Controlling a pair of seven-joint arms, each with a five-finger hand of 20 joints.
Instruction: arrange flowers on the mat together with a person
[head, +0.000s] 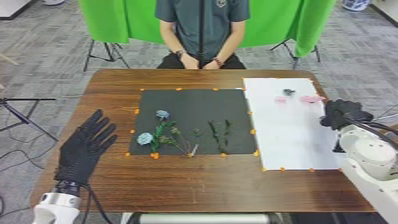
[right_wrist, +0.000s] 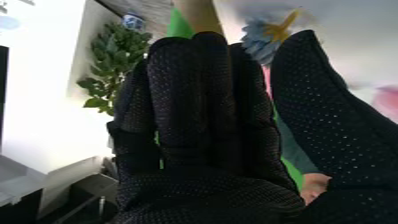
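Note:
My right hand (head: 342, 113) is over the right edge of the white mat (head: 289, 135), close to pink flowers (head: 311, 99). A small dark blue-grey flower (head: 289, 92) lies at that mat's far end. On the dark mat (head: 187, 100) are blue flowers (head: 145, 138) and green stems (head: 226, 135). My left hand (head: 87, 142) is open over the table's left side. In the right wrist view, my right hand (right_wrist: 200, 115) has curled fingers; a blue-grey flower (right_wrist: 262, 42) and a pink one (right_wrist: 387, 102) appear beyond them, apart from the hand.
Small orange pieces (head: 155, 156) dot both mats' edges. The brown table (head: 178, 190) extends in front of them. Green cloth (head: 115, 20) hangs behind the table on stands. Leafy green plants (right_wrist: 111, 62) are in the right wrist view.

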